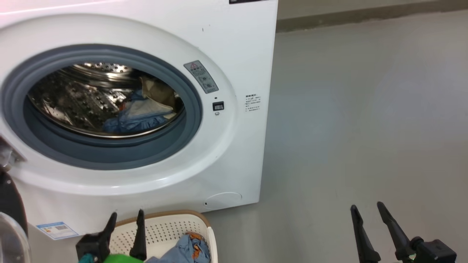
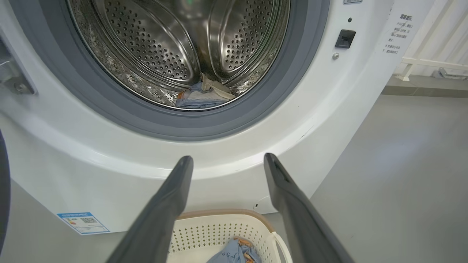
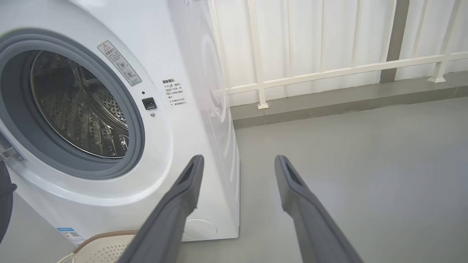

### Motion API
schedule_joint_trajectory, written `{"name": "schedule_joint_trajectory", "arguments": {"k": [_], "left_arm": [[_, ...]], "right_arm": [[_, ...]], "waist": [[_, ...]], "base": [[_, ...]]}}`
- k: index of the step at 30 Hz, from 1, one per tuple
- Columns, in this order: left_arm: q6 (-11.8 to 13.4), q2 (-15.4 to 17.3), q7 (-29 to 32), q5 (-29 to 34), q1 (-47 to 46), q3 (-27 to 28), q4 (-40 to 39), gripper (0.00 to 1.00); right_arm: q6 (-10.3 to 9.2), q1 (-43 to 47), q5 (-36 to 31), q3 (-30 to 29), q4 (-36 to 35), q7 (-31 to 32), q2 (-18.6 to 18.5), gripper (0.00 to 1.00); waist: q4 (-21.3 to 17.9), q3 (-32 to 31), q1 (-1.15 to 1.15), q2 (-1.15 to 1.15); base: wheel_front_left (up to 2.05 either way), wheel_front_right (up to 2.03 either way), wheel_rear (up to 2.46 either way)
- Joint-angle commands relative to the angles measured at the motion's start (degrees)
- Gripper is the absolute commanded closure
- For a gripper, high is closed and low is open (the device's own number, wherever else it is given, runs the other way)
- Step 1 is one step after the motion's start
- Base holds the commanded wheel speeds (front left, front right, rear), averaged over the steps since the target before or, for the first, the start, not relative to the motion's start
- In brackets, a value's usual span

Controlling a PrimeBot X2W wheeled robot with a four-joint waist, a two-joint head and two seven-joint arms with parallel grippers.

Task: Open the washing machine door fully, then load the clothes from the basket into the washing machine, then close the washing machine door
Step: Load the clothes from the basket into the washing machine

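Note:
The white washing machine [image 1: 234, 54] stands with its mouth uncovered; its door [image 1: 9, 208] hangs swung out at the far left edge, black rim and glass partly showing. Blue and cream clothes [image 1: 140, 111] lie in the steel drum [image 2: 164, 44], toward its right. The cream basket [image 1: 172, 228] sits on the floor before the machine with a light blue, orange-printed piece [image 1: 190, 248] inside. My left gripper [image 1: 126, 215] hovers open over the basket's left part, empty. My right gripper [image 1: 367, 208] stands open over bare floor to the right of the machine, empty.
Grey floor [image 1: 365, 109] stretches to the right of the machine. A white railing [image 3: 329, 69] on a low kerb runs behind it. A blue label sticker [image 1: 56, 229] and a small round flap [image 1: 223, 200] sit low on the machine's front.

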Motion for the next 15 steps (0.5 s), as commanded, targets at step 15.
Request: {"name": "schedule_joint_trajectory", "arguments": {"k": [15], "left_arm": [[0.51,2.09,-0.71,1.08,9.71,4.17,-11.31,0.00]], "right_arm": [[0.35,1.04,-2.78,0.59,-1.56,-0.69,-0.67,0.00]], "waist": [[3.28,-3.56,0.00,0.00]], "base": [[0.00,0.00,0.00]]}}
